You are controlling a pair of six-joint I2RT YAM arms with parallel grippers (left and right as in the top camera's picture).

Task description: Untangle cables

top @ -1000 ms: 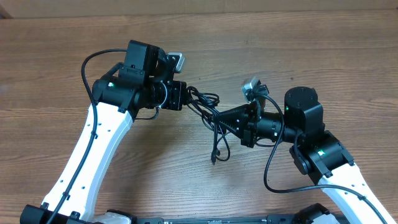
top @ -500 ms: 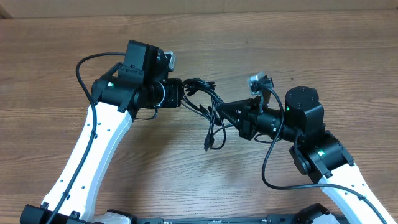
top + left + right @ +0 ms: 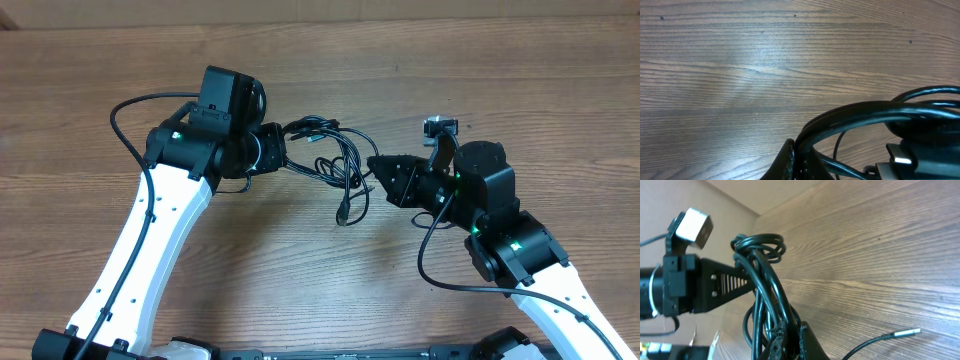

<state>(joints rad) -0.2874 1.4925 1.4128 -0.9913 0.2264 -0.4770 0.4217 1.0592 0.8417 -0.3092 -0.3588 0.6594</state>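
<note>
The thin black flexible cables [image 3: 332, 165] hang in a loose tangle just beside the left gripper [image 3: 281, 148], a black two-finger claw on a white arm, and reach away from it toward the far arm. The left gripper is clenched on the near end of the tangle. In the left wrist view a thick arc of glossy cords [image 3: 865, 111] bends down into the claw beside one dark finger [image 3: 788, 161].

Across the tangle from the left gripper, the right gripper [image 3: 376, 172], also black with two fingers, pinches the other side of the same bundle. Its own camera shows several cords [image 3: 771, 287] running straight down between its two fingers [image 3: 809, 342], which are closed on them. In that view the left gripper [image 3: 746, 274] meets the bundle just under a small coil at the top (its slotted finger shows side-on). A grey camera box [image 3: 690, 225] sits on the arm behind it.

Between the two claws the cords cross and loop above the brown wood-grain table [image 3: 300, 285]. One long loop sags below the left gripper's level, and a plug end [image 3: 342, 218] dangles at its lowest point. In the right wrist view a single cord with a silver tip [image 3: 907, 331] stretches away from the bundle, on the side away from the left gripper.
</note>
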